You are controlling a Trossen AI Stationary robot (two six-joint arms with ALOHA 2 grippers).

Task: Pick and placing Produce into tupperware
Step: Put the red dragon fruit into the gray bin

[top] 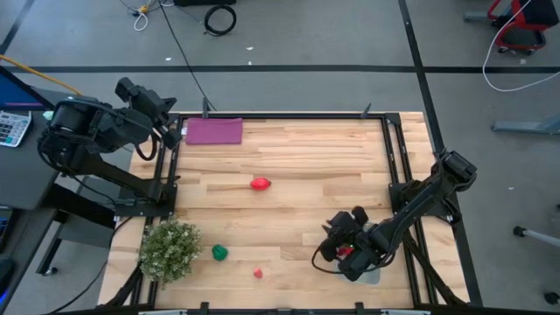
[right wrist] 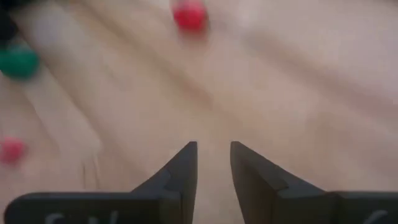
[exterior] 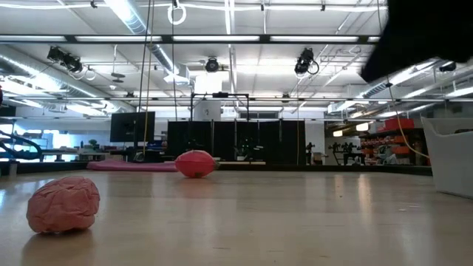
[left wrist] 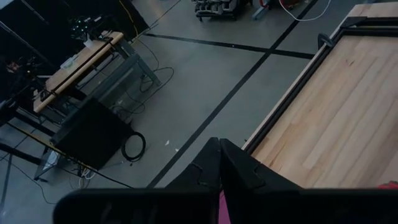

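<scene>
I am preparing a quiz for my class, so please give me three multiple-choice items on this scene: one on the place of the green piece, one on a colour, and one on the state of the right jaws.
1. Where does the green piece lie? A on the floor; B beside the plant; C between the left arm's jaws.
2. What colour is the flat rectangle? A yellow; B white; C purple.
3. How do the jaws of the right gripper stand? A apart, nothing between; B shut on the plant; C shut on the green piece.

Key: B, the high view shows it next to the plant; C, it is plainly purple there; A, the right wrist view shows only wood in the gap.
</scene>
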